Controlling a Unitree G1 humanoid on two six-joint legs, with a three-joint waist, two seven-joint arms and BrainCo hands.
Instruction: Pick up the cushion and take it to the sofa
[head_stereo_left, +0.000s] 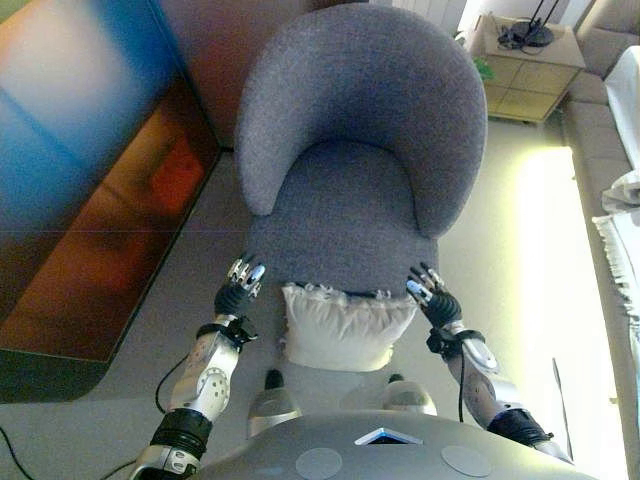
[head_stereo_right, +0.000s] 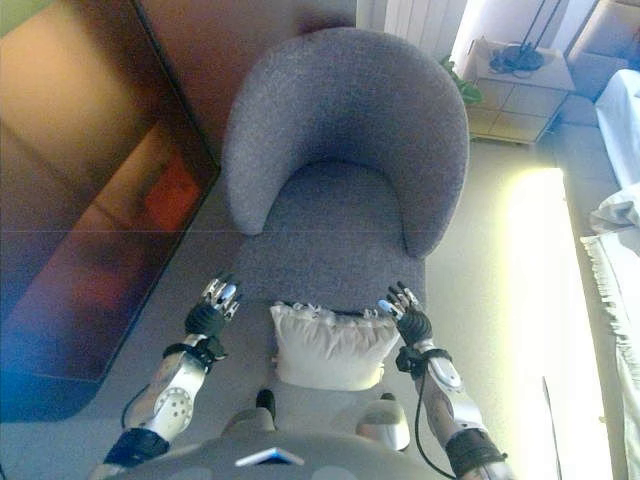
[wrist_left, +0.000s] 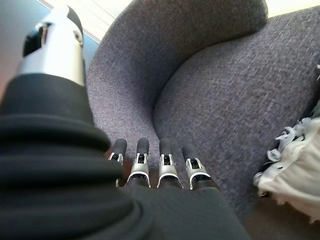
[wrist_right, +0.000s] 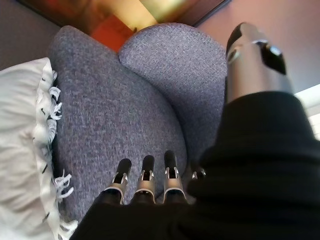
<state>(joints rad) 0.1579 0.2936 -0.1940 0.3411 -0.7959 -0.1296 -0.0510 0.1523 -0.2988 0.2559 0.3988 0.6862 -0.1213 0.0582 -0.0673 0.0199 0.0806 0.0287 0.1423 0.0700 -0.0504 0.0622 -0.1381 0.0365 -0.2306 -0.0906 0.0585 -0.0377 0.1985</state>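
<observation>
Both robot hands flank the cushion, holding nothing.

The left robot hand (head_stereo_left: 240, 290) and right robot hand (head_stereo_left: 432, 298) hover with fingers straight, either side of the white fringed cushion (head_stereo_left: 345, 328), which seems to lean against the front edge of the grey armchair (head_stereo_left: 360, 130).

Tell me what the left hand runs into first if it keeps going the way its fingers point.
Probably the grey fabric armchair: the left hand has straight fingers aimed at the seat's front corner and curved side. The white fringed cushion lies off to its side, out of that line. Depth is unclear.
</observation>
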